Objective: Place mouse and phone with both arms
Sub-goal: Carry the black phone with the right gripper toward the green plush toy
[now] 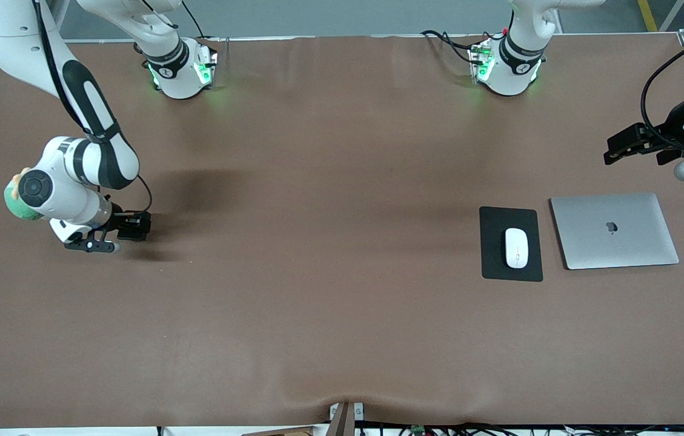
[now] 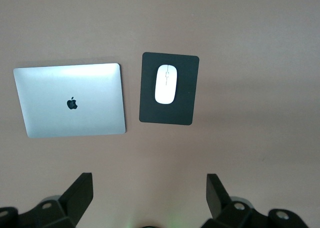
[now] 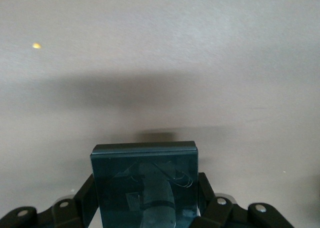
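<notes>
The white mouse (image 1: 516,247) lies on a black mouse pad (image 1: 511,269) toward the left arm's end of the table; both show in the left wrist view, the mouse (image 2: 166,84) on the pad (image 2: 169,115). My left gripper (image 1: 626,145) is open and empty, up in the air at that end of the table. My right gripper (image 1: 134,225) is shut on the black phone (image 3: 145,180), holding it just above the bare table toward the right arm's end. The phone's glossy face reflects the arm.
A closed silver laptop (image 1: 614,230) lies beside the mouse pad, toward the left arm's end; it also shows in the left wrist view (image 2: 70,100). The brown table cover (image 1: 317,242) spreads bare between the arms.
</notes>
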Robot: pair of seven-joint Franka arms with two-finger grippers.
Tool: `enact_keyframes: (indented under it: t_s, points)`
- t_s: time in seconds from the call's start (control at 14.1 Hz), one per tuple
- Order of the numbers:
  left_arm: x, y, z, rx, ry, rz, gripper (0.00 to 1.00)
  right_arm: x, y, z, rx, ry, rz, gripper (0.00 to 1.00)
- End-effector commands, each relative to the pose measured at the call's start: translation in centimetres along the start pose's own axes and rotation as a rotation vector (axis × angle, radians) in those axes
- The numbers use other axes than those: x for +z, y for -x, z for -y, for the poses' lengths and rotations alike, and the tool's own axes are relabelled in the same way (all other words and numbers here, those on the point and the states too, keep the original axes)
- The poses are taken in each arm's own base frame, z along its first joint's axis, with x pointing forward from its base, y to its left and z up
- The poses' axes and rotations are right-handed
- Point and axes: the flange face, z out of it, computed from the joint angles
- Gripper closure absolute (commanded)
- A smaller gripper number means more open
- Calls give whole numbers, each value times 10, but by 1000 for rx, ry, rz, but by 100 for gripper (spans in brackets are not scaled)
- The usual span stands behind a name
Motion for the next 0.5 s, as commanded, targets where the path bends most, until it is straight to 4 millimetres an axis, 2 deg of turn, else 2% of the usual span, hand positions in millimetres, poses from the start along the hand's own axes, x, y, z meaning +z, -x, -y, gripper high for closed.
enact_keyframes:
  t_s: [0.0, 0.21, 0.42]
  points:
    - [-5, -3, 2, 3, 16, 3, 0, 4, 14, -5, -19, 1, -2, 100]
    - [-4, -3, 2, 3, 16, 4, 0, 16, 24, -8, -22, 3, -9, 100]
    - [-2, -4, 1, 4, 15, 6, 0, 19, 25, -17, -27, 2, -6, 100]
